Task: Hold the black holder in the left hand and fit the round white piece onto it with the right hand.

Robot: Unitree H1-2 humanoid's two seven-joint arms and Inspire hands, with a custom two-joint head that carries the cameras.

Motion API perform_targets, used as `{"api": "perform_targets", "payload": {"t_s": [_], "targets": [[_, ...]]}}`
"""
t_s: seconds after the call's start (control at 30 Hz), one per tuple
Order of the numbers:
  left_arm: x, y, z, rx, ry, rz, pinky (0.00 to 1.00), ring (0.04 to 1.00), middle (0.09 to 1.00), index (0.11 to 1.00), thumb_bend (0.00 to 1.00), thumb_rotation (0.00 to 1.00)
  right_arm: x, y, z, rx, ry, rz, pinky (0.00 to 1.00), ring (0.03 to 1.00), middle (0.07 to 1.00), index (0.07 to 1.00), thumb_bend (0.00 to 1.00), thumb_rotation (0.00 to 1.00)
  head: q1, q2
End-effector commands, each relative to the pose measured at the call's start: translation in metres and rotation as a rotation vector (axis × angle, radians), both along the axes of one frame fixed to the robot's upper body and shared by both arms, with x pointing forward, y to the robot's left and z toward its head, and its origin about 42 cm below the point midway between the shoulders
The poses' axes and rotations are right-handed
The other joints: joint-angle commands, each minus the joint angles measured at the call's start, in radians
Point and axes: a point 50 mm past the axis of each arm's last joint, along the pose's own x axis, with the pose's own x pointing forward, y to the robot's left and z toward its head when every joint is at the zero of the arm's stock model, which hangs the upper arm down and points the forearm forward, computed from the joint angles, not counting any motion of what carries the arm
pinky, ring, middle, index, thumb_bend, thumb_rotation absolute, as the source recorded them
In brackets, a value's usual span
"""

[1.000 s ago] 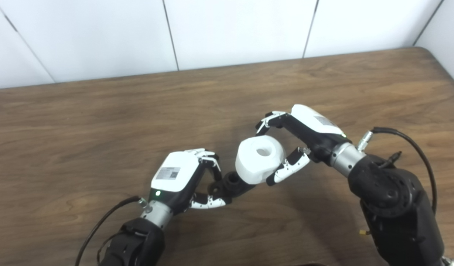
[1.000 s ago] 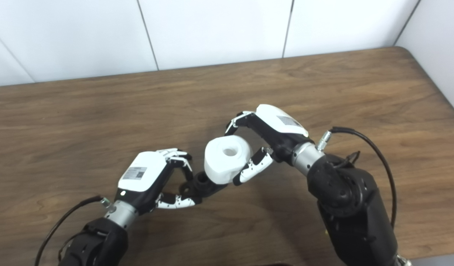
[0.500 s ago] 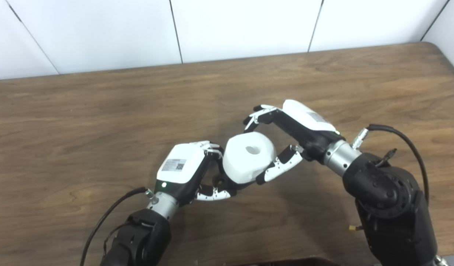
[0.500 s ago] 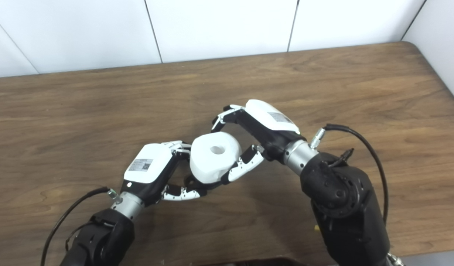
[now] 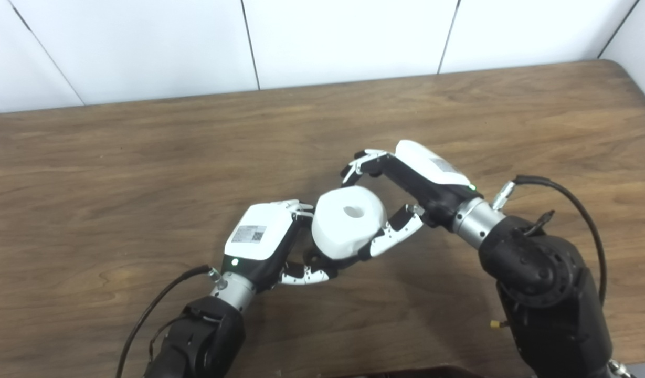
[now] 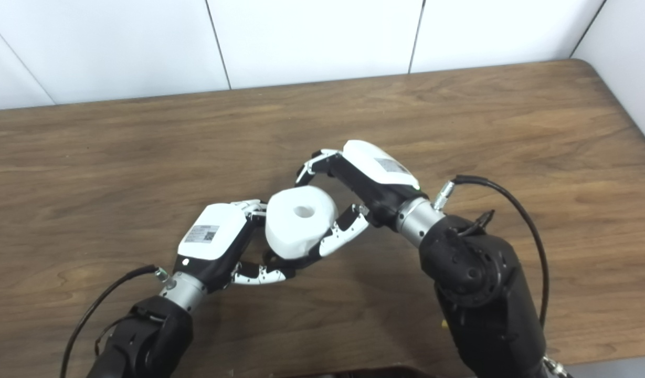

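Gripping the round white piece [image 5: 348,222], the right hand [image 5: 406,178] presses it against the left hand [image 5: 262,244]. Its bore axis tilts up and right. Left hand clasps the mostly hidden black holder [image 5: 314,259].

White piece [image 5: 348,222]: round, thick, smooth, with a small hole in its upturned face, tilted slightly; gripped in my right hand [image 5: 406,194], pressed against my left hand [image 5: 264,247]. Black holder [image 5: 316,259]: mostly hidden beneath the white piece, clasped in my left hand.
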Motion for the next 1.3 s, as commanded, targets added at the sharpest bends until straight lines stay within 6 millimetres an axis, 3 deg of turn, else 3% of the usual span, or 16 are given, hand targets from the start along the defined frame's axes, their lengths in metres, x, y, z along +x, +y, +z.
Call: {"api": "perform_targets", "payload": {"t_s": [0.0,0.63,1.27], "targets": [[-0.005,-0.006,-0.014,0.049,0.096,-0.033,0.81,0.851,0.792,0.488,0.52,0.05,0.002,0.001,0.009,-0.014,-0.085,0.010,0.78,0.902,0.783,0.481,0.53,0.14,0.000,0.001],[-0.005,-0.009,-0.013,0.047,0.107,-0.031,0.82,0.854,0.796,0.487,0.52,0.05,-0.003,0.012,-0.005,-0.049,-0.091,0.053,0.74,0.882,0.762,0.481,0.53,0.14,0.000,0.007],[-0.007,-0.011,-0.012,0.039,0.102,-0.034,0.81,0.852,0.796,0.487,0.52,0.05,-0.006,0.016,-0.009,-0.091,-0.071,0.086,0.79,0.899,0.770,0.488,0.53,0.15,0.004,0.009]]}}
